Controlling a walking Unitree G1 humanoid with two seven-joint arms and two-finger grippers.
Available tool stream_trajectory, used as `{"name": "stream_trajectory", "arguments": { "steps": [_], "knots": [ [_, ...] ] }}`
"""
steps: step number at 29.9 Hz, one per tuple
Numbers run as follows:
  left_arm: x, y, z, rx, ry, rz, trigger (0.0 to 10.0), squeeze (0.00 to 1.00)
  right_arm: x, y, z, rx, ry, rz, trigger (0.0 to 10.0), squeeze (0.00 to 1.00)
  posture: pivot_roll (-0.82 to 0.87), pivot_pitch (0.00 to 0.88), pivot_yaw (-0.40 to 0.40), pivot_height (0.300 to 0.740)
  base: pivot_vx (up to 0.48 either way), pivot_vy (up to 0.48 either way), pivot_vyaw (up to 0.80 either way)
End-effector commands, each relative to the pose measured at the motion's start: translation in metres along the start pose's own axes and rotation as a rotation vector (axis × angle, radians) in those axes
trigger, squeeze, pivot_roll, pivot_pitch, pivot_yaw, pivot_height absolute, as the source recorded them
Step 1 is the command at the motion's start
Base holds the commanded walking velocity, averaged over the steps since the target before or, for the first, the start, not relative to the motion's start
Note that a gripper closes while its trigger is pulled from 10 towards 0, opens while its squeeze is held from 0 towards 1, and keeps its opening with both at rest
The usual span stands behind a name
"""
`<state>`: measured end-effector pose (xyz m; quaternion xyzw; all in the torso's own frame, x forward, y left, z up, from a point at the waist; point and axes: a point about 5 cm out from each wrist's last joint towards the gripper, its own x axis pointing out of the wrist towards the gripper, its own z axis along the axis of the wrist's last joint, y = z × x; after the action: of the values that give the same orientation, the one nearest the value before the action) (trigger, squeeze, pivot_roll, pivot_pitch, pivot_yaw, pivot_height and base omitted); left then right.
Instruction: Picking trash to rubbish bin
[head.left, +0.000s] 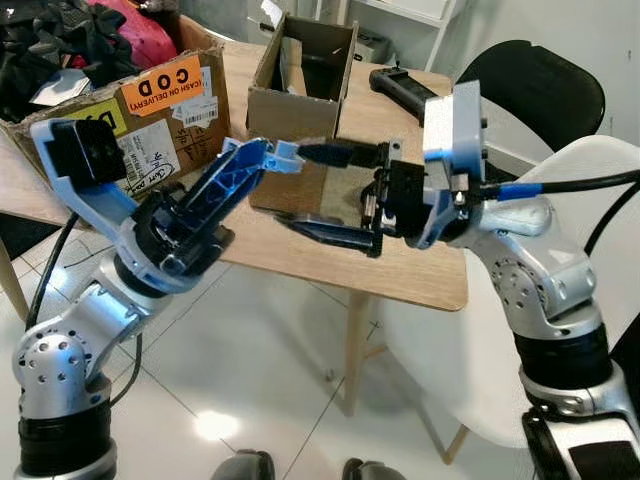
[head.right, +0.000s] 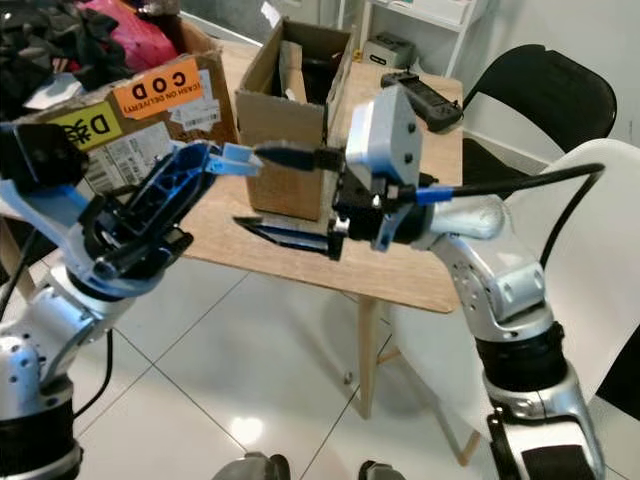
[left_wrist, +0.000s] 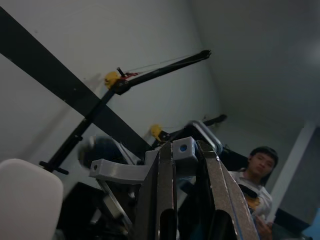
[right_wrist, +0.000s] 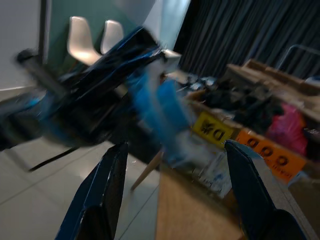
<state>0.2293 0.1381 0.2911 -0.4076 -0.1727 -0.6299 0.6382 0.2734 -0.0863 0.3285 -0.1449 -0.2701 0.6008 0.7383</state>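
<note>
We see clothes in the large box (head.left: 150, 110); left pincer (head.left: 285, 153) pressed together, right pincer (head.left: 325, 190) spread, empty.

Head stereo pair looks forward-down at the wooden table (head.left: 300, 255), sharing the small cardboard box (head.right: 285, 95). Left wrist cam faces upward toward ceiling; right wrist cam faces the left gripper (right_wrist: 150, 65) close.

You've got a wooden table (head.left: 420, 275) with a small open cardboard box (head.left: 300, 75) and a bigger box (head.left: 160, 110) labelled COD, clothes piled inside. Black controller (head.left: 405, 90) near the far edge, white chair (head.left: 590, 200) just beside the table.
</note>
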Motion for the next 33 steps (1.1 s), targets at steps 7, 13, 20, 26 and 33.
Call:
{"name": "stream_trajectory", "arguments": {
  "steps": [7, 13, 20, 26, 33],
  "knots": [
    [0.001, -0.007, -0.006, -0.018, 0.009, -0.026, 10.0, 0.0, 0.006, -0.013, 0.005, -0.078, -0.037, -0.118, 10.0, 0.0, 0.03, 0.133, 0.009, 0.74, 0.0, 0.0, 0.0],
    [0.001, -0.007, -0.006, -0.013, 0.013, -0.025, 10.0, 0.0, 0.007, -0.012, 0.002, -0.078, -0.027, -0.114, 10.0, 0.0, 0.03, 0.132, 0.01, 0.74, 0.0, 0.0, 0.0],
    [0.0, -0.008, -0.006, -0.013, 0.015, -0.026, 10.0, 0.0, 0.009, -0.012, -0.001, -0.068, -0.045, -0.116, 0.0, 0.0, 0.03, 0.132, 0.01, 0.74, 0.0, 0.0, 0.0],
    [-0.002, -0.008, -0.006, -0.012, 0.019, -0.025, 10.0, 0.0, 0.01, -0.01, 0.006, -0.04, -0.114, -0.105, 0.0, 0.0, 0.03, 0.132, 0.009, 0.74, 0.0, 0.0, 0.0],
    [-0.004, -0.007, -0.008, -0.016, 0.018, -0.016, 10.0, 0.0, 0.011, -0.011, 0.01, -0.033, -0.147, -0.102, 0.0, 0.0, 0.04, 0.134, 0.005, 0.74, 0.0, 0.0, 0.0]
  ]
}}
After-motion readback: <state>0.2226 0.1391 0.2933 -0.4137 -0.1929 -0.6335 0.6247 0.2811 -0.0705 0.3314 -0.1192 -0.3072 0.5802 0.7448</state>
